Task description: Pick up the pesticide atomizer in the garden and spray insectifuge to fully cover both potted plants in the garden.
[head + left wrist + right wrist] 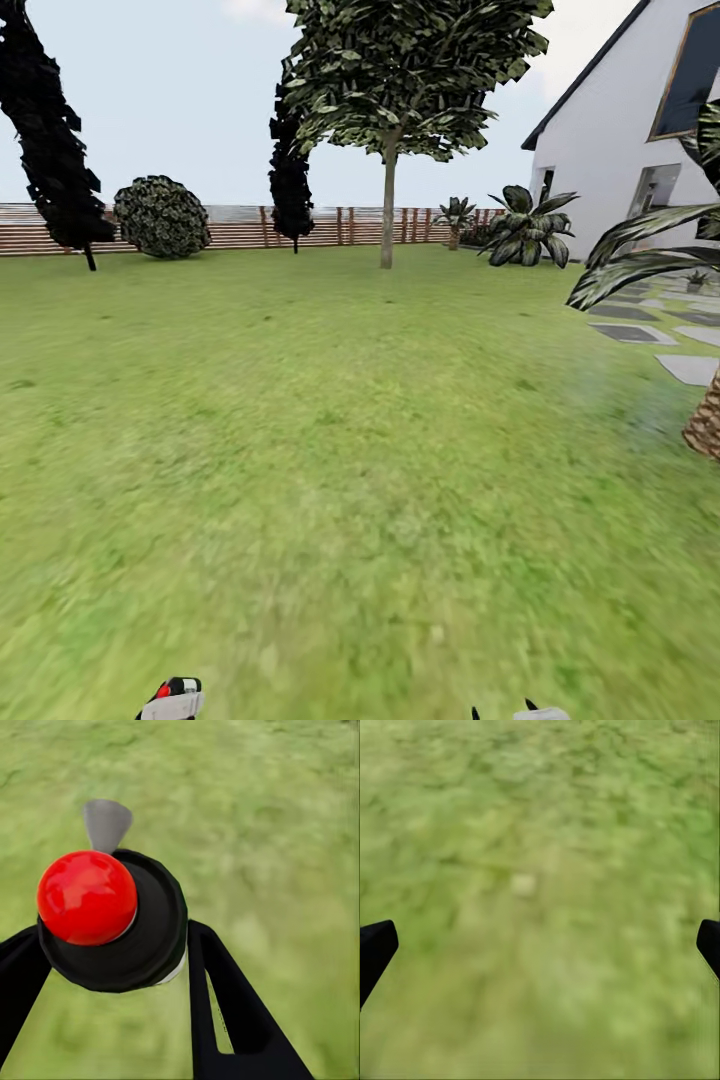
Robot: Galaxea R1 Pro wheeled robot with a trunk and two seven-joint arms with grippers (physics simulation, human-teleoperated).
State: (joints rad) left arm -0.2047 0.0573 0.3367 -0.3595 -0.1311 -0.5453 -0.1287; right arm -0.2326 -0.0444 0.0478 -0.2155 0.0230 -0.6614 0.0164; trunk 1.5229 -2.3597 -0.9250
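The pesticide atomizer [112, 919] has a black round cap, a glossy red ball on top and a grey cone nozzle. My left gripper [112, 941] is shut on it, one black finger [225, 1005] on each side. In the head view the left gripper [172, 700] shows at the bottom edge with the atomizer's red spot [164, 690]. My right gripper [530, 713] sits low at the bottom right. In its wrist view the right gripper [544, 945] is open over bare grass. One small potted plant [695, 280] stands far off at the right by the stepping stones.
Open lawn stretches ahead to a brown slatted fence [240, 228]. A tree [388, 200] stands mid-distance, a round shrub [162, 216] left, a broad-leaved shrub [525, 228] right. A palm trunk [705, 420], grey stepping stones [630, 333] and a white house [610, 130] lie right.
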